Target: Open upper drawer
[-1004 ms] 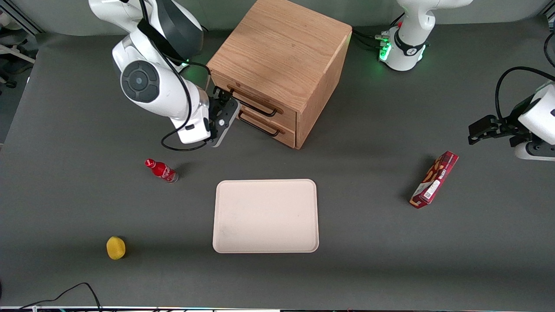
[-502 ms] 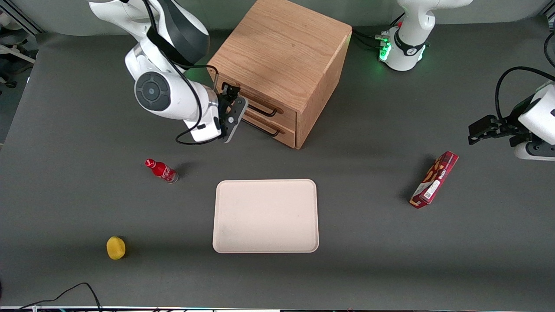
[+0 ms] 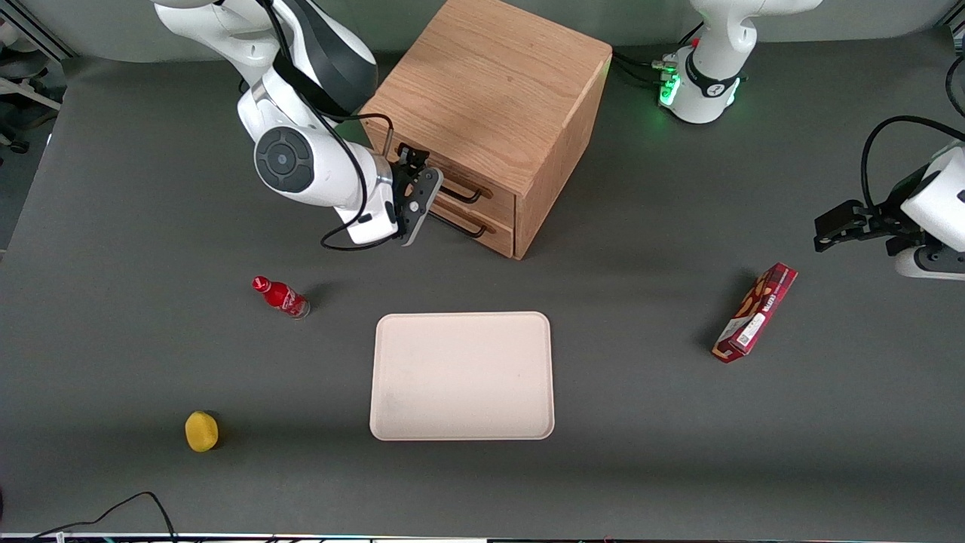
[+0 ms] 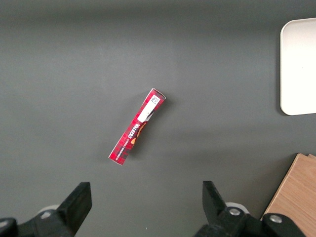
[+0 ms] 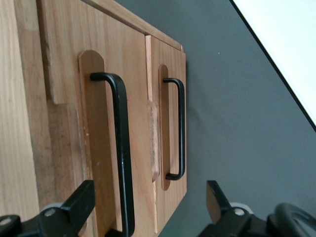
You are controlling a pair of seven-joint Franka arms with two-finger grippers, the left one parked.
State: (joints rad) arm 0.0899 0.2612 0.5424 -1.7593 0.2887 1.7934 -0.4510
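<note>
The right arm's black two-finger gripper (image 3: 411, 175) is spread apart, fingers (image 5: 79, 205) released, right in front of the light oak upper drawer (image 5: 106, 128) of the wooden cube cabinet (image 3: 490, 98). The drawer's long black wire handle (image 5: 121, 153) runs between the fingers, ungrasped; the drawer looks closed.

The red box (image 4: 137, 127) has white letters along its side, but they are too small to read. The red bottle (image 3: 282, 296) has white writing that cannot be read either.
</note>
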